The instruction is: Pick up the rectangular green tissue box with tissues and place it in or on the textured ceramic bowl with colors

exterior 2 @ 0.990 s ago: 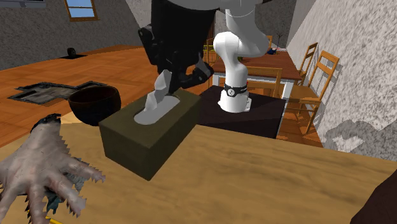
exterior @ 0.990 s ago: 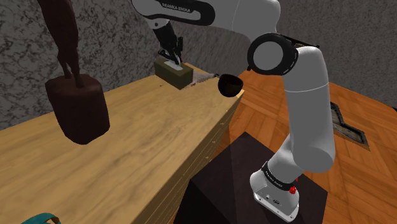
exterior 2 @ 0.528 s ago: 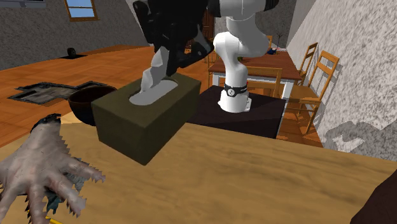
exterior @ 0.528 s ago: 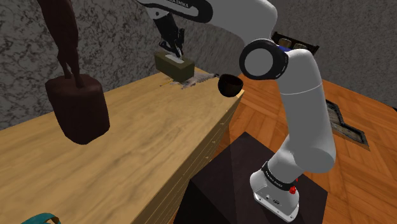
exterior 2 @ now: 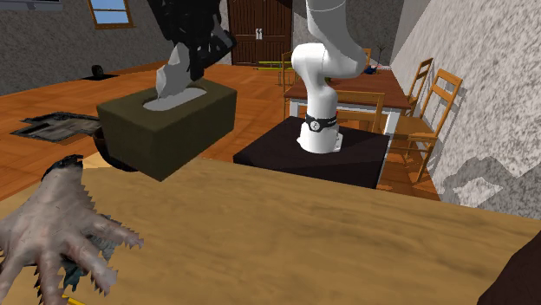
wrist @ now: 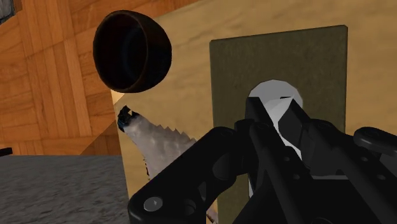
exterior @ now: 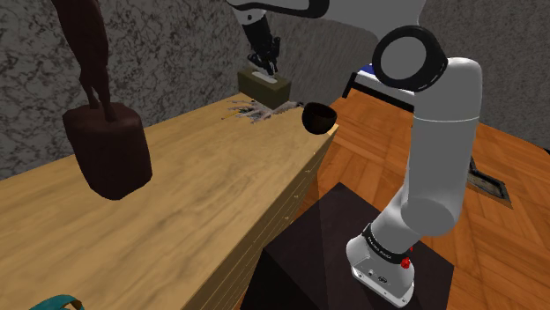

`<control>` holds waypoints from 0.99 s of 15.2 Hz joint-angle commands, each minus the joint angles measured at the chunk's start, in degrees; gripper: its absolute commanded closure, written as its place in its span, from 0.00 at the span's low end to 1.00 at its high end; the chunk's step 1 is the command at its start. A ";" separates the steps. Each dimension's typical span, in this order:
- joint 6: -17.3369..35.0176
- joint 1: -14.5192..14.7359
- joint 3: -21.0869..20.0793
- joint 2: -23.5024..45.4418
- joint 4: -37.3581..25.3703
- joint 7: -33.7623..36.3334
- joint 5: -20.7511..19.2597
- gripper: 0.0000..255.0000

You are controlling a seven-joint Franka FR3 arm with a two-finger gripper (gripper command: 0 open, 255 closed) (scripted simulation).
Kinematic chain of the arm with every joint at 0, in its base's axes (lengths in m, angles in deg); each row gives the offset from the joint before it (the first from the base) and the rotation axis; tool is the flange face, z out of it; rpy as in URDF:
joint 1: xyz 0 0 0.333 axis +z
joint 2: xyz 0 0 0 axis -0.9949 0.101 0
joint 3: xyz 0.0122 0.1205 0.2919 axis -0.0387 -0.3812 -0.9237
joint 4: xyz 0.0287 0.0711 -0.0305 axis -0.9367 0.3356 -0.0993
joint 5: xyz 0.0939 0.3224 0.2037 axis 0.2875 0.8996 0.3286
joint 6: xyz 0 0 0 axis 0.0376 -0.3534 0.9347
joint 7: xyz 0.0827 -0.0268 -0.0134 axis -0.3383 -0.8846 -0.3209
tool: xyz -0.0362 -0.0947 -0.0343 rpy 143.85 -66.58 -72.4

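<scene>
The olive-green tissue box hangs in the air above the table's far end, held by the white tissue sticking out of its top. My gripper is shut on that tissue from above. In the second exterior view the box floats clear of the tabletop under the gripper. A dark, plain bowl sits at the table's far corner, to the shoulder view's right of the box. In the wrist view the bowl lies beside the box, apart from it, with the gripper clasping the tissue.
A grey spiky hand-shaped object lies on the wooden table below the box. A big dark brown object stands at the shoulder view's left. A teal item peeks in at the near edge. Chairs stand by the wall.
The gripper has lifted the tissue box off the table and carried it up and to the shoulder view's right, toward the bowl. The spiky object underneath is now uncovered.
</scene>
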 commanded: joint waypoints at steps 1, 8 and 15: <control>2.54 -2.32 0.48 -3.05 4.64 -1.64 0.06 1.00; 8.81 -8.89 3.13 -10.10 14.15 -8.47 -0.57 1.00; 14.05 -14.75 6.50 -13.82 18.70 -16.08 -1.65 1.00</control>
